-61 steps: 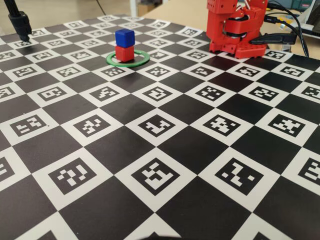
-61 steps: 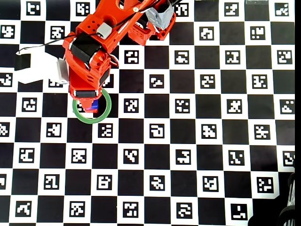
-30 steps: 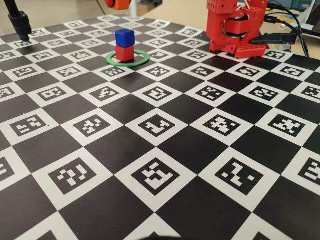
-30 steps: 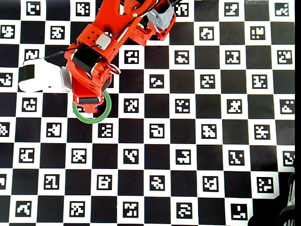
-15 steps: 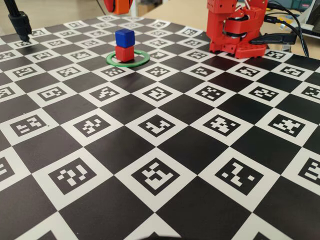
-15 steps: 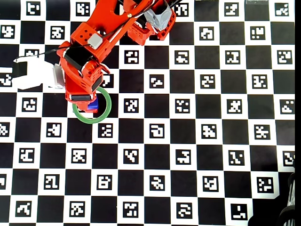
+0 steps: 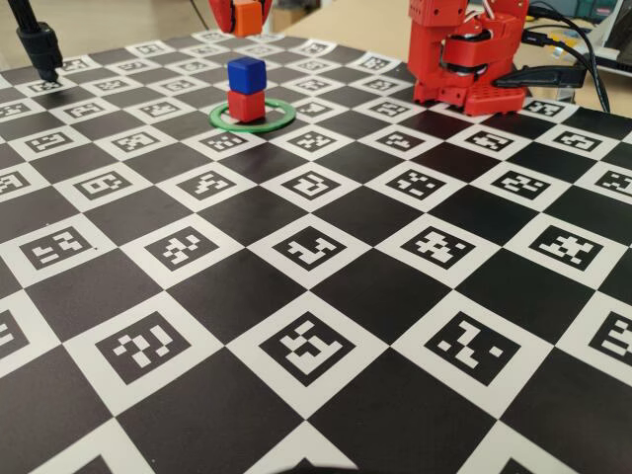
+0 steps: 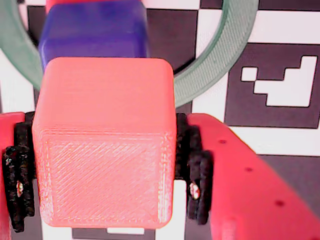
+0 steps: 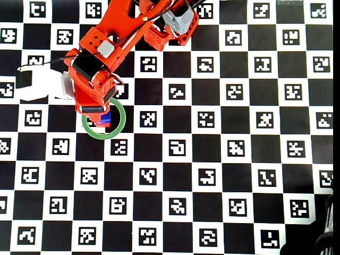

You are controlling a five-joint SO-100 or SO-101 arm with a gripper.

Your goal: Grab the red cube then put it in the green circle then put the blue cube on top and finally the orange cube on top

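Observation:
The red cube (image 7: 246, 105) sits inside the green circle (image 7: 282, 116) with the blue cube (image 7: 246, 73) stacked on it. My gripper (image 8: 106, 182) is shut on the orange cube (image 8: 105, 145), black pads pressing both its sides. In the fixed view the orange cube (image 7: 246, 16) hangs at the top edge, well above the stack. In the wrist view the blue cube (image 8: 95, 30) lies just beyond the orange one, with a sliver of the red cube (image 8: 75, 3) and the green circle (image 8: 220, 55) behind. From overhead the arm covers most of the blue cube (image 9: 105, 118) and part of the green circle (image 9: 120, 125).
The table is a black-and-white checker mat with printed markers. The arm's red base (image 7: 464, 59) stands at the back right with cables (image 7: 553, 74) beside it. A black stand (image 7: 35, 39) rises at the back left. A white piece (image 9: 40, 85) lies left of the arm.
The gripper with the orange cube has come down into the top of the fixed view and shifted slightly over the stack. The red and blue cubes have not moved.

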